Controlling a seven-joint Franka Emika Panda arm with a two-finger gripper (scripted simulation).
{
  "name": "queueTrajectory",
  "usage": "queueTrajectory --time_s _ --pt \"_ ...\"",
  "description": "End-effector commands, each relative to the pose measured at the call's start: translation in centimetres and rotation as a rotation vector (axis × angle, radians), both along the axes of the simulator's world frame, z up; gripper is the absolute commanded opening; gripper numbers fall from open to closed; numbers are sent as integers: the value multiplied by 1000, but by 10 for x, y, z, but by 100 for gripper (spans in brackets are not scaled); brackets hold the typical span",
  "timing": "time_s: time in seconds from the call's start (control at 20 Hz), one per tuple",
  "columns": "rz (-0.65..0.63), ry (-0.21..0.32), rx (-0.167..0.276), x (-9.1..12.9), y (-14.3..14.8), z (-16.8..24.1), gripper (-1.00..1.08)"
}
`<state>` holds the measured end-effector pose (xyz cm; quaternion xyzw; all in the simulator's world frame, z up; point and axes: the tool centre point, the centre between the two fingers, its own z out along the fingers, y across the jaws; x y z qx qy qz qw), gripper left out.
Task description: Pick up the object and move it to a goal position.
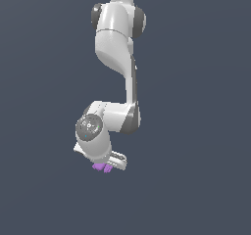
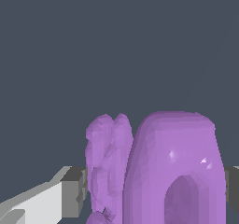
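The white Panda arm (image 1: 115,72) stood folded over against a plain dark grey backdrop, its wrist bent down and its gripper (image 1: 109,164) hanging at the lowest point of the arm. Just under the gripper, touching its underside, a small bright purple knobbly piece (image 1: 101,167) poked out, much smaller than the gripper body above it.

From the wrist camera the same purple piece (image 2: 158,167) filled the space ahead of the gripper: a rounded arch-shaped lobe with a dark hollow in it, and beside that lobe a narrower, lumpy ridged part. A grey finger pad (image 2: 74,192) sat right against the ridged side, and a sliver of another grey pad showed at the far side of the arch. The fingers were clamped in on the piece from both sides, holding it between them. Nothing else showed near the gripper except the flat grey background.
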<state>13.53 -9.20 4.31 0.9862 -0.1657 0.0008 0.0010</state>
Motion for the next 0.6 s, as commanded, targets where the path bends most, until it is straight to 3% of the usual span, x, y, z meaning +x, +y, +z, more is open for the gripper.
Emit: queueTrajectory --time_s 0.0,0.55 --pt "3 1 2 0 3 -1 -100" --pt "0 -9 -2 3 -1 6 -100"
